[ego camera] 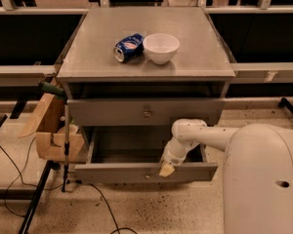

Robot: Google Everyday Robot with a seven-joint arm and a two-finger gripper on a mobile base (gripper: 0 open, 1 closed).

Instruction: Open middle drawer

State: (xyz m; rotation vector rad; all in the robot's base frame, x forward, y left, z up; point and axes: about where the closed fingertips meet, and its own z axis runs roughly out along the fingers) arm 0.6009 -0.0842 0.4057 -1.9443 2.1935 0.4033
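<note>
On the front lip of the open middle drawer (112,173), right of its knob (147,175), resting the gripper (166,169), not showing its grip, probably pulling straight toward the robot body (263,179).

I read the middle drawer (112,172) as matt grey metal with a brassy knob (147,175). The gripper (166,169) at its front rim looks dull tan, and the arm (205,134) is smooth white plastic. The bowl (161,48) is glossy white, the can (128,47) shiny blue metal, the box (52,133) plain cardboard.
</note>
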